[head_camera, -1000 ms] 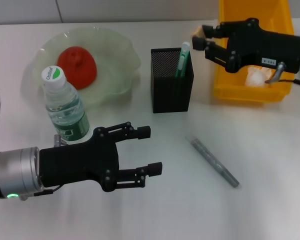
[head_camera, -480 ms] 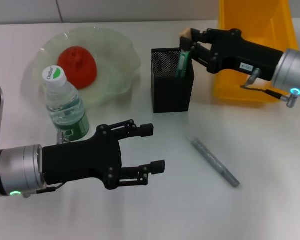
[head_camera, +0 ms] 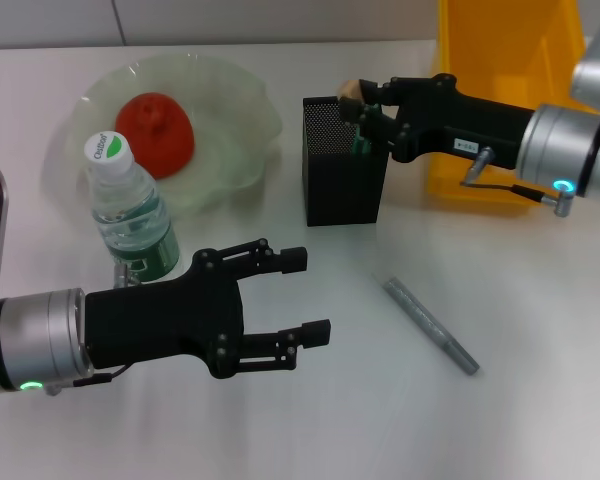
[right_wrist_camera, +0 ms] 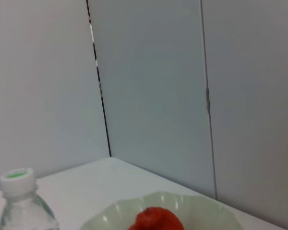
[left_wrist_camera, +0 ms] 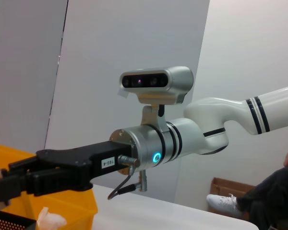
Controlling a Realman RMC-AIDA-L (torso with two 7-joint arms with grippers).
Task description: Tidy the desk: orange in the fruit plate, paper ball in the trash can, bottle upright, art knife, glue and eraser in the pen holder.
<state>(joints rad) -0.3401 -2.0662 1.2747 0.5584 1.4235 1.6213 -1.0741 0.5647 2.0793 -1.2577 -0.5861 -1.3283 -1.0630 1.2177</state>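
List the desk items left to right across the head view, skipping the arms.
Bottle → orange on the fruit plate → pen holder → art knife → trash can.

The worktop (head_camera: 540, 300) is smooth, pale and faintly glossy. The pen holder (head_camera: 342, 175) is matt black metal mesh. The fruit plate (head_camera: 230, 130) looks like translucent glossy plastic, as does the clear bottle (head_camera: 130, 220). The trash can (head_camera: 510, 40) is shiny yellow plastic. Both end effectors, left (head_camera: 298, 297) and right (head_camera: 360, 105), are matt black, on brushed-metal wrists.

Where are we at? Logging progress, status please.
Right tool over pen holder, shut on eraser. Left tool open, idle beside upright bottle. Art knife lies on desk, unobstructed.
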